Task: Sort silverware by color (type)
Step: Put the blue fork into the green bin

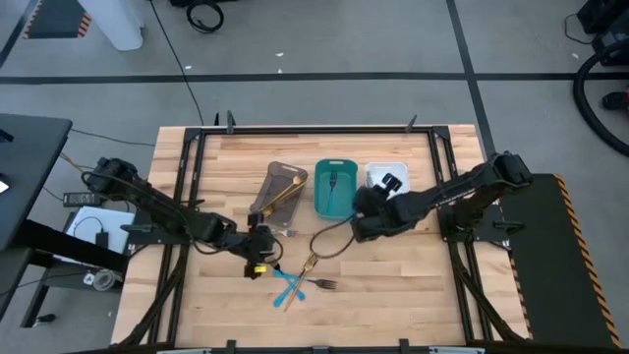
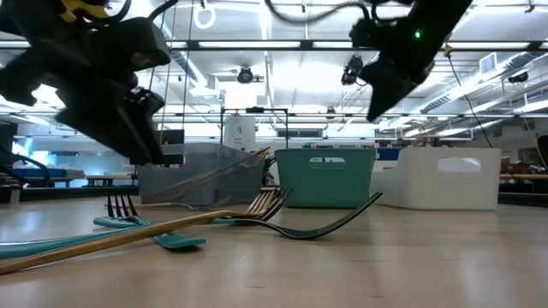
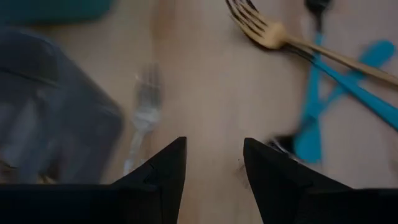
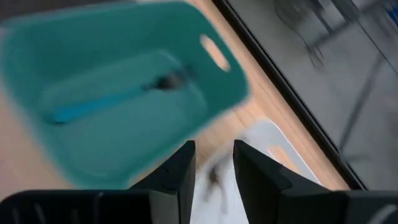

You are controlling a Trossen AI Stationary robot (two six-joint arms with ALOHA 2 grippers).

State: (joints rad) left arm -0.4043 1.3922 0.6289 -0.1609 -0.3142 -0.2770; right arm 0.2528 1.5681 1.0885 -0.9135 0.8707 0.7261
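**Both claws empty, silverware split between table and trays**

The left gripper (image 1: 259, 258) hangs over the wood near the front of the table (image 1: 393, 285), fingers parted with nothing between them. Just beyond it lies the loose silverware: a gold fork (image 3: 267, 34) crossing two blue-handled pieces (image 3: 336, 93), and a silver fork (image 3: 144, 112) beside the grey-brown tray (image 1: 280, 192) (this one is blurred in the left wrist view and hard to find from above).

The right gripper (image 1: 366, 218) sits off the teal tray's (image 1: 334, 189) near corner, fingers apart around bare air. One blue-handled piece (image 4: 118, 99) lies inside that tray, and the white tray (image 1: 388, 177) stands just beside it.

From above, gold pieces (image 1: 285, 195) slant across the grey-brown tray. The low view adds what the overhead hides: a dark fork (image 2: 334, 224) arching up off the table, tines raised, next to the gold fork's head.
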